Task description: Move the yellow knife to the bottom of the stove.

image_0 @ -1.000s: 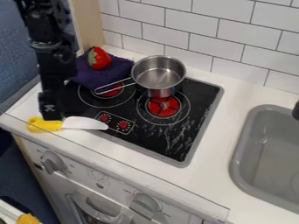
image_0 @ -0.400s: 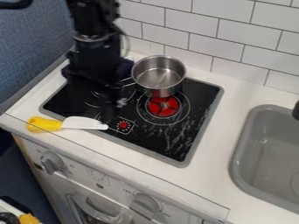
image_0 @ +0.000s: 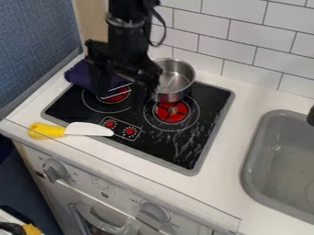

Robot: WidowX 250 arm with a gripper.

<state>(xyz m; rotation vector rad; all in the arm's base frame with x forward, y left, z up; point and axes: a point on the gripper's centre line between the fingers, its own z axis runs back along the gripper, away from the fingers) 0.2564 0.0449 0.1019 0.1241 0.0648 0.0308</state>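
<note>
My pincer (image_0: 124, 95) is hanging over the back left part of the stove (image_0: 208, 103), with its fingers pointing down. It is standing open: the two fingers are spreading well apart, and nothing is sitting in their grasp. One finger is hanging by the purple cloth (image_0: 78, 75), the other in front of the pot (image_0: 176, 81); whether either is touching anything, I cannot tell.

The knife (image_0: 73, 129) is lying flat at the front left of the stove. Its yellow handle is resting on the white counter (image_0: 178, 183), to the left, and its white blade is pointing right, crossing the rim so that the tip is lying over the black top, just beside the two red dials (image_0: 129, 131).

The pot is standing upright at the back, overlapping the rear of the right burner (image_0: 171, 113). Its thin wire handle is running left and forward over the left burner (image_0: 115, 94), and my arm (image_0: 126, 43) is hiding part of it. The cloth is lying bunched at the back left corner. The grey sink (image_0: 279, 160) is sitting to the right of the stove, and white tiles (image_0: 245, 59) are lining the wall behind.
</note>
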